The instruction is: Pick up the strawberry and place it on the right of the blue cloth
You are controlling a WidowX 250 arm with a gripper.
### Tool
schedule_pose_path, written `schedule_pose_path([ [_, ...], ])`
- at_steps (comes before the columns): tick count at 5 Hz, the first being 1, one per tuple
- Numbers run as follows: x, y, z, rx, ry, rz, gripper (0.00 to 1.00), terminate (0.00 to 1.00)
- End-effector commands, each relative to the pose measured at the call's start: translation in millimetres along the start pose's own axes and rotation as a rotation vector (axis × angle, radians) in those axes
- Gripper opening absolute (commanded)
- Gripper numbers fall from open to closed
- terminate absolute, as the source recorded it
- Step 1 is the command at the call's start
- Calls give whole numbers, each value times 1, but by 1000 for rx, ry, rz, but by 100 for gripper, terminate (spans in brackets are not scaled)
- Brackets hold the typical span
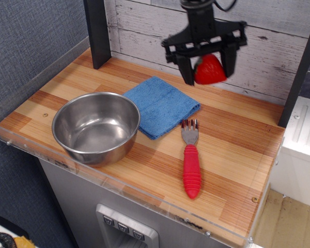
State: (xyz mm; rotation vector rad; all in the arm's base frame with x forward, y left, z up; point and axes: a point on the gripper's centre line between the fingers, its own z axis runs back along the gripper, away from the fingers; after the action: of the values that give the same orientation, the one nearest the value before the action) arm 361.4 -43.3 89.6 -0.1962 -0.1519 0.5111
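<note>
The strawberry [211, 70] is glossy red and hangs in the air between the black fingers of my gripper [208, 72], which is shut on it. It is above the wooden table, up and to the right of the blue cloth [161, 105]. The blue cloth lies flat at the middle of the table, touching the steel bowl's right side. The strawberry's green cap shows at its upper left, beside the left finger.
A steel bowl [96, 126] stands at the front left. A red-handled fork [190, 159] lies right of the cloth, tines toward the back. A black post [96, 32] stands at the back left. A clear rim [119, 188] edges the table.
</note>
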Motion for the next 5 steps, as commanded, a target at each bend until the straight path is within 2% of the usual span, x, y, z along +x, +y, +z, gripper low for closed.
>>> schedule_pose_path([
  [1, -25, -2, -25, 37, 45, -74, 0, 0],
  [2, -32, -4, -39, 57, 71, -102, 0, 0],
  [5, -37, 1, -55, 84, 83, -117, 0, 0],
])
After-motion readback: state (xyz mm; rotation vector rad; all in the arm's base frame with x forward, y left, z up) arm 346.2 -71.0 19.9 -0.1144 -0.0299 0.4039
